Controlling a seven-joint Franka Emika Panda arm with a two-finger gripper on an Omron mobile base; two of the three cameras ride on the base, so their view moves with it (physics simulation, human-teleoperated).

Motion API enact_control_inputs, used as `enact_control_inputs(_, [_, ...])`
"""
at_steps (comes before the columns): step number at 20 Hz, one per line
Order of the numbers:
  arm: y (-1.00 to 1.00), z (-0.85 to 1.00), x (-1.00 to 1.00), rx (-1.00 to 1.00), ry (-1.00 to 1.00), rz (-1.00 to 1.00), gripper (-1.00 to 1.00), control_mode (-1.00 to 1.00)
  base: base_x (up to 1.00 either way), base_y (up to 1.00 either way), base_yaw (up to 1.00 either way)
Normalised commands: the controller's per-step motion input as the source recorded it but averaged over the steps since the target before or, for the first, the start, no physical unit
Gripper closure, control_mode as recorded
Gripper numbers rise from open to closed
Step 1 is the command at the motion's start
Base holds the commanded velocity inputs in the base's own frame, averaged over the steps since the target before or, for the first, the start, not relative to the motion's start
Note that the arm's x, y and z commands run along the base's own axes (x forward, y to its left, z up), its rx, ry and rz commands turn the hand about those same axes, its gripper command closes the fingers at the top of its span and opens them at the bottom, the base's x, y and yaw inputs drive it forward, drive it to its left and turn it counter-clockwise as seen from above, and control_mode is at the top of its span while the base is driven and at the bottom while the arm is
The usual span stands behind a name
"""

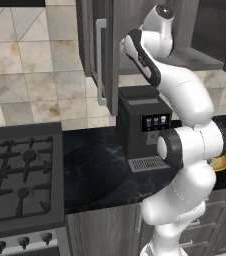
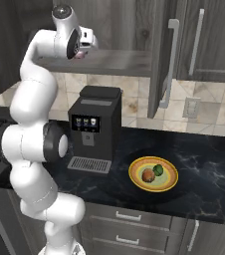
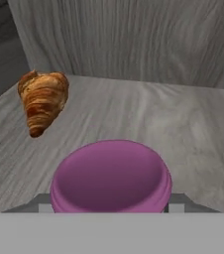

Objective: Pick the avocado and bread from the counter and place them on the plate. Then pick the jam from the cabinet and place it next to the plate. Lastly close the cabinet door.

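The jam point(image 3: 111, 176) is a squat pink-purple jar with a smooth, rounded lid. In the hand view it sits low and in the middle, very close to the camera, on the grey shelf point(image 3: 183, 134) inside the cabinet point(image 2: 134, 30). To the left of the jar and a bit farther back, a golden-brown croissant point(image 3: 42, 101) rests on the same shelf, apart from the jar.

In the left base view, a gas stove point(image 1: 20, 175) is on the left, then the black worktop point(image 1: 95, 170), then a dark coffee machine point(image 1: 142, 127) standing on it. The cabinet door point(image 1: 97, 45) hangs open above, with its long silver handle point(image 1: 101, 60).

The white arm rises from below, bends at a big dark joint, and reaches up high into the open cabinet. In the right base view the gripper point(image 2: 84, 52) is at shelf height, pointing sideways into the cabinet, with a bit of pink at its tip. The jaws sit on either side of the jar, right beside it, but I cannot tell if they are pinching it yet.

Farther right in the right base view, the yellow plate point(image 2: 136, 180) lies on the worktop. The orange-brown bread point(image 2: 148, 175) and the green avocado point(image 2: 158, 170) sit on it, side by side.
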Motion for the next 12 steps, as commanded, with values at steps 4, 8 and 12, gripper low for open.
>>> enact_control_inputs(4, [-0.37, -0.01, -1.0, 0.06, -0.03, 0.0, 1.0, -1.0, 0.0, 0.0, 0.0])
enact_control_inputs(8, [-0.4, 0.0, -1.0, 0.11, -0.06, 0.0, 1.0, -1.0, 0.0, 0.0, 0.0])
enact_control_inputs(12, [-0.32, 0.0, -1.0, 0.07, -0.05, 0.0, 1.0, -1.0, 0.0, 0.0, 0.0])
